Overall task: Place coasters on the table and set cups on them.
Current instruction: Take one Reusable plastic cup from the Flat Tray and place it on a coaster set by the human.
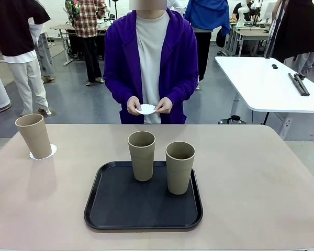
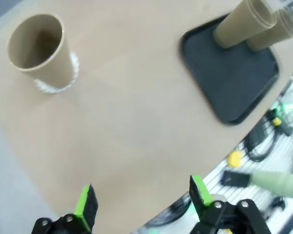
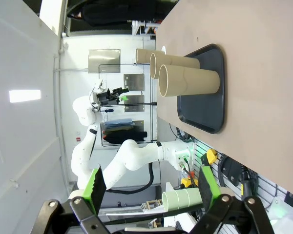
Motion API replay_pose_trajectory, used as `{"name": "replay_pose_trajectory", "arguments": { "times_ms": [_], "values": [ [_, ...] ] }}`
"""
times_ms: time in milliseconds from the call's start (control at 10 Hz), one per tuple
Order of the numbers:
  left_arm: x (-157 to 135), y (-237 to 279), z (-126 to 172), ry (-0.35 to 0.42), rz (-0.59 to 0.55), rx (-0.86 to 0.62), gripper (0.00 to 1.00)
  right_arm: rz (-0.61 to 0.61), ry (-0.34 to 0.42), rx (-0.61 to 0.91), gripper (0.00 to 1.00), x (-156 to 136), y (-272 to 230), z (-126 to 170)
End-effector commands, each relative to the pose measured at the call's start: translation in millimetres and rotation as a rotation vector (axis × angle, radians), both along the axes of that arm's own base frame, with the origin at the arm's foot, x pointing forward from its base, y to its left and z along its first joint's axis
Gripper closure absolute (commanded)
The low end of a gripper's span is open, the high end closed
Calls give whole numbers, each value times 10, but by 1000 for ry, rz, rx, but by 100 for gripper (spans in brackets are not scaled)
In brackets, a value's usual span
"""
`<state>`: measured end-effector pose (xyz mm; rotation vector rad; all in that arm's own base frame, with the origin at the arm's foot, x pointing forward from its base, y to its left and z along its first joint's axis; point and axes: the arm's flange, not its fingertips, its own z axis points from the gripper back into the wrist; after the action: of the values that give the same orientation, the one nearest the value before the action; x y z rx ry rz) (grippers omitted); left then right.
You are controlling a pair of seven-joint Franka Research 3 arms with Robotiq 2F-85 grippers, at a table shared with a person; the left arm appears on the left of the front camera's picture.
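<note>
Two cups [image 1: 142, 155] on black tray [image 1: 120, 209], person [image 1: 120, 63] holding coaster [image 1: 145, 109]

We look onto a smooth grey floor [image 1: 83, 107]. A long white-topped table [image 1: 261, 83] stands at right. Pale desks [image 1: 254, 32] sit farther back.

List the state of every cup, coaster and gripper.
Left khaki tapered tumbler: upright on a white lacy paper doily.
Middle khaki tumbler: upright on the black square tray.
Right khaki tumbler: upright, same tray.
Second white doily: in the person's hands.
Left gripper: open, empty.
Right gripper: open, empty.
</note>
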<state>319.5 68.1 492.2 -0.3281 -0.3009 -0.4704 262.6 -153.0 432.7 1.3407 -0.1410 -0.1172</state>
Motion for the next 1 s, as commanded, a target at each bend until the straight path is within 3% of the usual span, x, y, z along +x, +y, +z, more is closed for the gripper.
{"name": "replay_pose_trajectory", "arguments": {
  "times_ms": [0,200,400,700,900],
  "values": [
    [192,482,36,-3,-1,-573,0,3,-11,11,0,1,-1,5],
    [177,986,-66,19,32,-910,0,3,-11,11,0,1,-1,5],
    [128,1443,-211,61,45,-1100,0,3,-11,11,0,1,-1,5],
    [17,1818,-481,183,38,-1218,0,3,-11,11,0,1,-1,5],
    [-19,1986,-713,269,77,-1177,0,3,-11,11,0,1,-1,5]
  ]
}}
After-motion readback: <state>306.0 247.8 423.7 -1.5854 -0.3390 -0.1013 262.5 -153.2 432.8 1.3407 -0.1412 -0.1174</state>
